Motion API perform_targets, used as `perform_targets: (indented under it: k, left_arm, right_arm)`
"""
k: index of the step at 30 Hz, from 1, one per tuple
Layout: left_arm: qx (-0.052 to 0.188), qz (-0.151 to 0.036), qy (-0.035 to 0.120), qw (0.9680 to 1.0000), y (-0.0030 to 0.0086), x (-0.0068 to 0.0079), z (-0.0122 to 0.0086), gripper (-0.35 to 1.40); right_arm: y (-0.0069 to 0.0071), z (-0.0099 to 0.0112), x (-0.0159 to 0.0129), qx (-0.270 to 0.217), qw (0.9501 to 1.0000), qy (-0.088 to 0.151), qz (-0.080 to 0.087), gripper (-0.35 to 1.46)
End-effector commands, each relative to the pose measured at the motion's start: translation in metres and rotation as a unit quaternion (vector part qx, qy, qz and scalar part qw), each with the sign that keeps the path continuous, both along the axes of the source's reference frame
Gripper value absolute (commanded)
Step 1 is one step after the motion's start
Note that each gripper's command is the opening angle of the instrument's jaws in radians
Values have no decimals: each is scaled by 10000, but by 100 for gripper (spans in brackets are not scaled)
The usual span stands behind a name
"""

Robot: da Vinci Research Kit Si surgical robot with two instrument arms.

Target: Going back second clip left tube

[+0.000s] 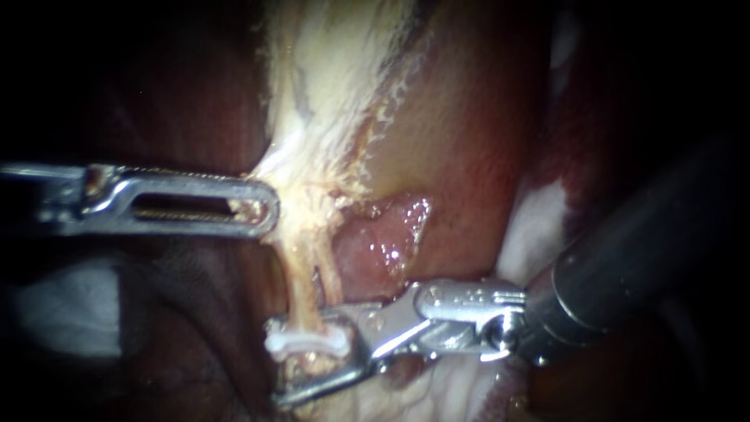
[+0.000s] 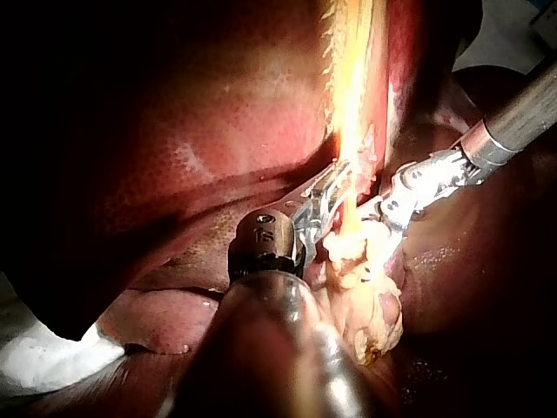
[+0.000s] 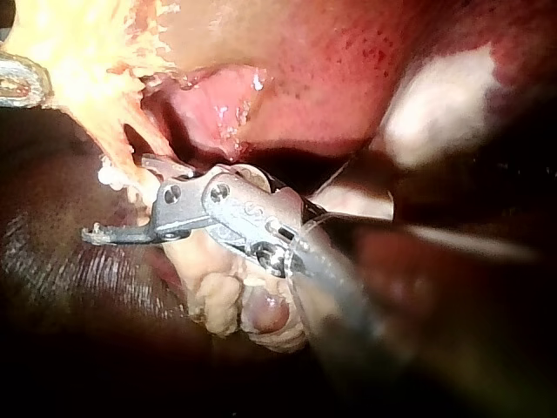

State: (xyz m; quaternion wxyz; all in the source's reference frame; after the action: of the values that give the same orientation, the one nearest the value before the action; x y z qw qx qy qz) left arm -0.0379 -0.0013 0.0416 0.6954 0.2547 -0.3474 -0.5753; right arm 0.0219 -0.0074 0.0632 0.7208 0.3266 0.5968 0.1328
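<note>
The left instrument (image 1: 262,205) comes in level from the left. Its claw is drawn narrow, and the slotted tip appears to pinch the edge of the pale tissue (image 1: 328,101), which tents toward it. The view there is too close to be sure how much is caught.

Below that sheet, two thin pale strands run down side by side. The left tube (image 1: 301,285) is the strand on the endoscope's left. At its lower end a white clip (image 1: 308,342) lies squarely across it. I cannot tell whether the clip also catches the neighbouring strand.

The right instrument (image 1: 293,363) reaches in from the lower right, its dark shaft slanting up to the right edge. Its claw stands wide open around the clip. The upper jaw runs just above the clip and close along it, while the lower jaw angles away beneath, apart from it. The clip sits on the tube alone, not gripped from two sides.

A wet pink raw patch (image 1: 383,234) glistens just right of the strands. Dark liver (image 1: 195,328) lies below the left instrument. White gauze (image 1: 62,309) shows dimly at the far left.
</note>
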Motion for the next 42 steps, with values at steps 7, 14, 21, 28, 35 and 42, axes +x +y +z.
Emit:
perform_targets:
  k: [7,14,21,28,35,42]
  left_arm:
    - [-1,-2,5,10000,0,1,-1,-35]
    - [-1,-2,4,10000,0,1,-1,-35]
    - [0,2,2,10000,0,2,-1,-35]
    - [0,4,1,10000,0,3,-1,-35]
    - [-1,5,1,10000,0,3,-1,-35]
    - [-3,4,1,10000,0,2,1,-35]
  right_arm:
    - [14,-3,-18,-270,9996,-7,100,60]
    - [14,-7,-35,-291,9995,13,77,60]
    - [12,-12,-59,-367,9993,77,15,60]
    - [22,-30,-93,-760,9970,176,19,60]
    - [52,-54,-140,-1098,9937,155,141,60]
    - [73,-78,-177,-1259,9916,206,234,60]
